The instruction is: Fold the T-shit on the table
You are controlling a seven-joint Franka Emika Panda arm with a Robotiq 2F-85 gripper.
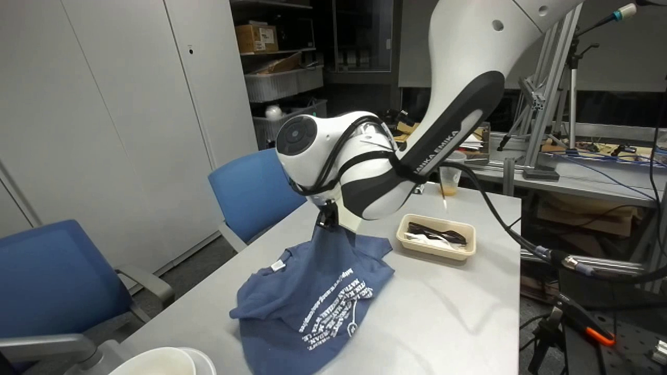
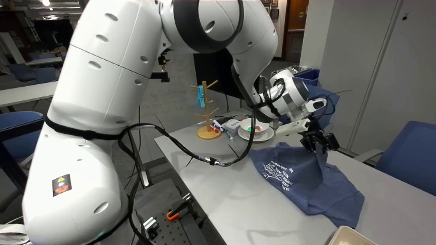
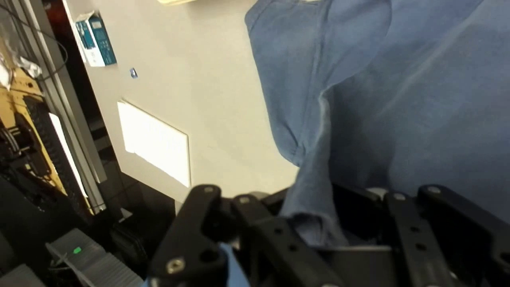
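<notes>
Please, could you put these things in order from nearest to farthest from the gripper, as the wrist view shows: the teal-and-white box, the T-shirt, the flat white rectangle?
1. T-shirt: held in the gripper, spreading to the picture's right.
2. Flat white rectangle: on the table, left of the T-shirt.
3. Teal-and-white box: upper left, by the table's edge.
</notes>
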